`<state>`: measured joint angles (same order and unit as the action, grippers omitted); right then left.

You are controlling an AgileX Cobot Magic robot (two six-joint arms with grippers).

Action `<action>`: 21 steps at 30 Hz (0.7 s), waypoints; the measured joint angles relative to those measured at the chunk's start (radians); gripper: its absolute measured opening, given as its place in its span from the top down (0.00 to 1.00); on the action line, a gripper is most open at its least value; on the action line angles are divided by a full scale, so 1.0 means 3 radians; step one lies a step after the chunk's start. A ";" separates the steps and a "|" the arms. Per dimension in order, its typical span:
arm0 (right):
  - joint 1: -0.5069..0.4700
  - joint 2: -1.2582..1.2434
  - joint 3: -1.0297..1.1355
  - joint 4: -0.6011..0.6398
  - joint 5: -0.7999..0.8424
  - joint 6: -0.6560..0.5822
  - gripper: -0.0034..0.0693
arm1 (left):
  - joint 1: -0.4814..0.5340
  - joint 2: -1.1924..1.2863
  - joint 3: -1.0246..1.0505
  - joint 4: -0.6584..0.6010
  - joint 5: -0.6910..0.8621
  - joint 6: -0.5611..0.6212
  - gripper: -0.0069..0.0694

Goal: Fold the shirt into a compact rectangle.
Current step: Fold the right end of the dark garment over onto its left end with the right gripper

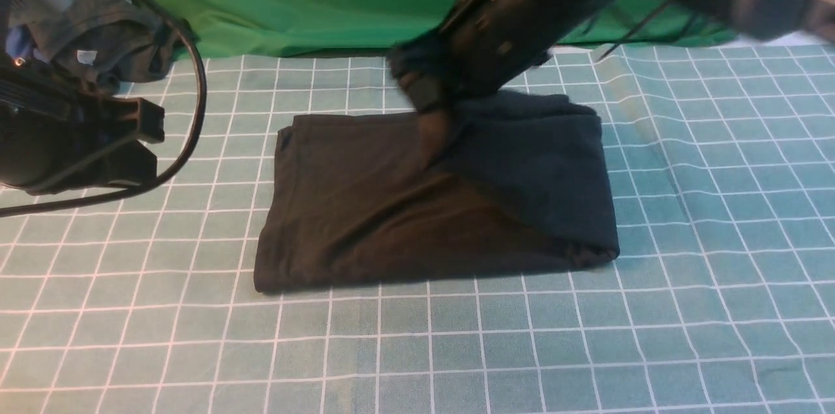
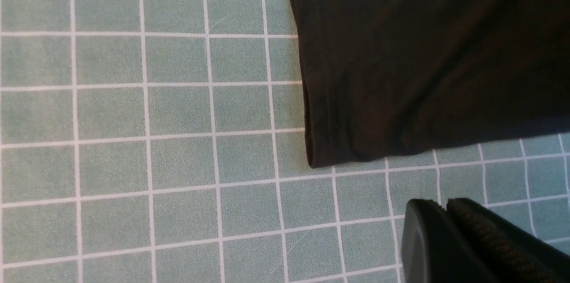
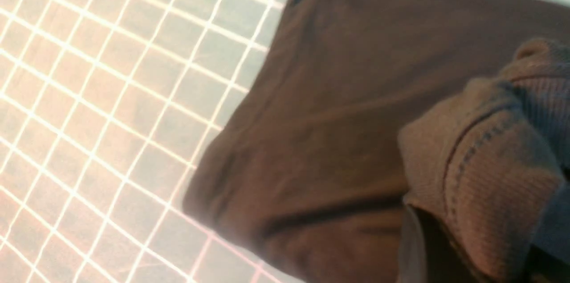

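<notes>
Shirt (image 1: 365, 205) is lying mid-table (image 1: 130, 336) as a rough rectangle. Its right portion is being doubled over the left, so the package is narrowing.

Right end effector (image 1: 434, 140) is reaching across from the right and holding up the inner edge of that top flap. In its wrist view a ribbed edge (image 3: 481, 158) is bunching close against the camera, so I am reading the jaws as together and clamped on the shirt, though cloth is hiding the fingers themselves. Gripping there is probably carrying the flap across to the left.

Left end effector (image 2: 445, 211) is hovering over bare table just beside a left-hand corner of the shirt, jaws together, gripping nothing — likely parked clear of the fold.

Judgement: folding is nearing completion — the flap's leading edge is still held up, not yet laid down.
</notes>
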<state>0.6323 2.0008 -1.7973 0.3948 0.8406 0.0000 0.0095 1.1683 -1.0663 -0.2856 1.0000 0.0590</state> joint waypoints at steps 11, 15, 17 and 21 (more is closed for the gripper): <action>0.0339 0.0409 0.0000 0.0287 -0.0496 0.0104 0.89 | 0.0000 0.0000 0.0000 -0.0011 0.0000 0.0000 0.89; 0.0440 0.0528 -0.0004 0.0347 -0.0766 0.0166 0.75 | 0.0000 0.0000 0.0000 -0.0011 0.0000 0.0000 0.89; 0.0499 0.0579 -0.0021 0.0362 -0.0872 0.0175 0.59 | 0.0000 0.0000 0.0000 -0.0011 0.0000 0.0003 0.89; 0.0544 0.0596 -0.0082 0.0362 -0.0829 0.0056 0.36 | 0.0000 0.0000 0.0000 -0.0011 0.0000 0.0027 0.89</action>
<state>0.7956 2.1795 -1.8218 0.5035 0.5920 0.0167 0.0095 1.1683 -1.0663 -0.2888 1.0000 0.0673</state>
